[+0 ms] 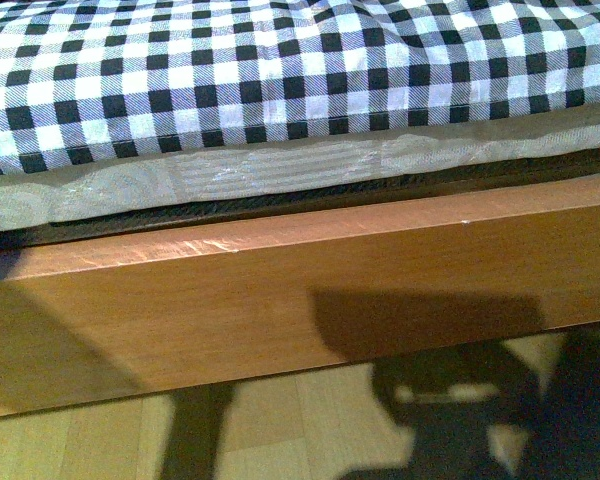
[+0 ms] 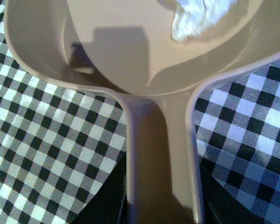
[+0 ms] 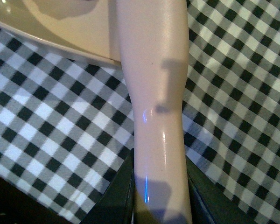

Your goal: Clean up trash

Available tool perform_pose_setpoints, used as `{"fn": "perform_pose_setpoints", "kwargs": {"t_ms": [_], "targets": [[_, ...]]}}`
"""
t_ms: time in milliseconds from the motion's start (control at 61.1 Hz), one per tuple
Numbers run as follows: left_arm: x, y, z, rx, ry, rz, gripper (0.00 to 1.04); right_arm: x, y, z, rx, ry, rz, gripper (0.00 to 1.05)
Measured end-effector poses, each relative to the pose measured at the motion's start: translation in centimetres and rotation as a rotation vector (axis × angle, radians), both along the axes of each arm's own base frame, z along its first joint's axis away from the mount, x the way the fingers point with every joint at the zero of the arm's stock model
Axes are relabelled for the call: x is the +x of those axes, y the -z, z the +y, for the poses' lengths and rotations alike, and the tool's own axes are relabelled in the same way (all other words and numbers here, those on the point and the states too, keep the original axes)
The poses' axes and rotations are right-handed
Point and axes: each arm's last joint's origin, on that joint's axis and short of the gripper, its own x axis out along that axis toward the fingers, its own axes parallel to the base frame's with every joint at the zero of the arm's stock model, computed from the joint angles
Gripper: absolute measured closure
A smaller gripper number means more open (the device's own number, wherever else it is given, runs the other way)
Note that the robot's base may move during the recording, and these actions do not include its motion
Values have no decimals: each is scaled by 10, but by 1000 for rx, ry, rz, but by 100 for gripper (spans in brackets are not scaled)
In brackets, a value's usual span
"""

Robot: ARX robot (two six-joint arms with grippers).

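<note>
Looking out from my body camera, I see one bed with a black-and-white checked cover [image 1: 280, 70] across the far part of the scene, one pale mattress edge [image 1: 230, 180] under it, and one wooden bed rail [image 1: 310, 290] running left to right nearer to me, with light wood floor [image 1: 280, 420] below. Neither of my arms shows there.

My left wrist camera shows one beige dustpan [image 2: 130, 60], its scoop lying over the checked cover and its long channelled handle [image 2: 161, 154] running back toward my left gripper [image 2: 161, 217]. One piece of trash [image 2: 196, 18], a white crumpled wad, sits inside the scoop against its floor, partly cut off by the picture's edge. The dark shapes on either side of the handle look like my gripper's jaws closed against it, so I count this gripper as gripping the handle.

My right wrist camera shows one smooth, glossy cream tool handle [image 3: 156, 116] passing between the dark jaws of my right gripper [image 3: 158, 210], which sit tight on both sides of it. Its far end reaches the beige rim of the dustpan. What head this second tool carries I cannot tell. The checked cover lies beneath it on both sides.

That makes two handled tools, one wad, one bed.
</note>
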Motion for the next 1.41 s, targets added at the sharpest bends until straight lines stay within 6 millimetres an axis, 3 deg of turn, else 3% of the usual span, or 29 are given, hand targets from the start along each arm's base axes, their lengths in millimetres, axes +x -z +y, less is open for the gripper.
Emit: {"fn": "perform_pose_setpoints", "kwargs": {"t_ms": [458,834,1129,1407], "targets": [[2,4,0,-17,-1,-18,80,-2,-35,0,140,-20,-11,84],[2,-2,5,-43,-57,-82,80,25,-56,-23,276,96,-136,84],[-15,-36,6,-51,-168,-243,80,33,-59,-37,317,152,-153,84],[-35,-83,-5,-28,-392,-570,80,13,-89,-54,438,171,-360,84]]}}
